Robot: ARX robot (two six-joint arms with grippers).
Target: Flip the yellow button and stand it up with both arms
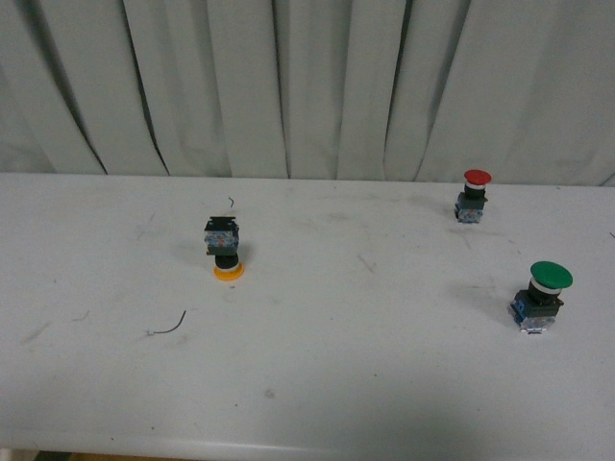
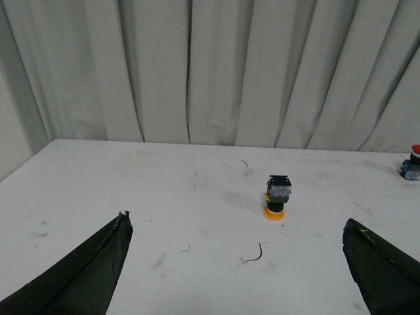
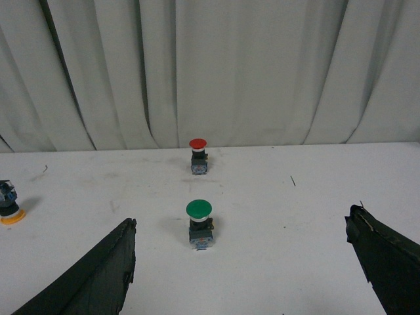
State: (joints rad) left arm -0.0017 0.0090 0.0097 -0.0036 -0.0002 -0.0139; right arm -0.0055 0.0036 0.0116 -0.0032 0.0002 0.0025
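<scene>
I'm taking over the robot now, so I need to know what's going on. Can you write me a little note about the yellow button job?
Left jaws: wide open, holding nothing, facing the yellow button from a distance.
Right jaws: wide open, holding nothing, facing the green button and red button.
Yellow button: upside down on the white table, resting on its yellow cap with the base up, left of the other two.
Green and red buttons: upright, caps up. Not part of the job.
Done: nothing yet.
Left: grasp the yellow button, flip it and stand it cap up, using both arms.
</scene>
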